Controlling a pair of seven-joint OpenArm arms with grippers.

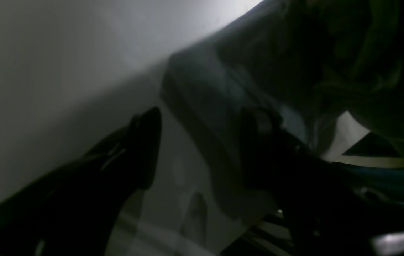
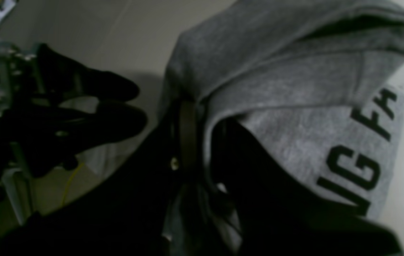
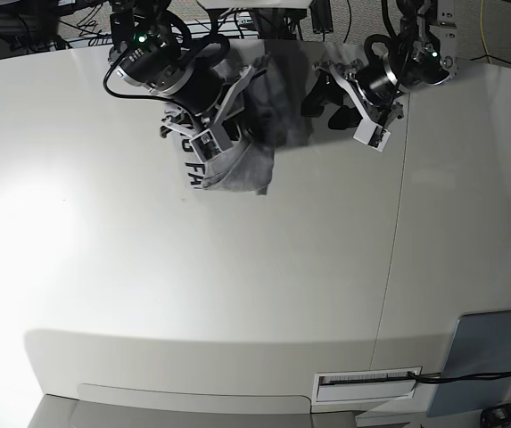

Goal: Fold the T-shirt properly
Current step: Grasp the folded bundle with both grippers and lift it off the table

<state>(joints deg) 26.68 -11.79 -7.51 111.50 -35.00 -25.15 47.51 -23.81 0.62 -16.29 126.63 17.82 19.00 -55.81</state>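
Two grippers, one garment — T-shirt bunched at the far edge of the table, between the arms but much closer to the right one. Right gripper clamped on a gathered fold of the grey cloth, fingers nearly together (cloth seen draped over them in the right wrist view, black lettering facing outward). Left gripper just beside the shirt's other edge, fingers part open, holding nothing, cloth lying ahead of and slightly off to one side of the fingertips. Shirt not flat: heaped, partly lifted, running roughly from the table's far edge toward the near side, with the lettered end lowest and nearest the camera. Long axis hard to judge in such a bundle. Neck and sleeves not distinguishable. Probably needs the left gripper to close on the free edge — then spreading.
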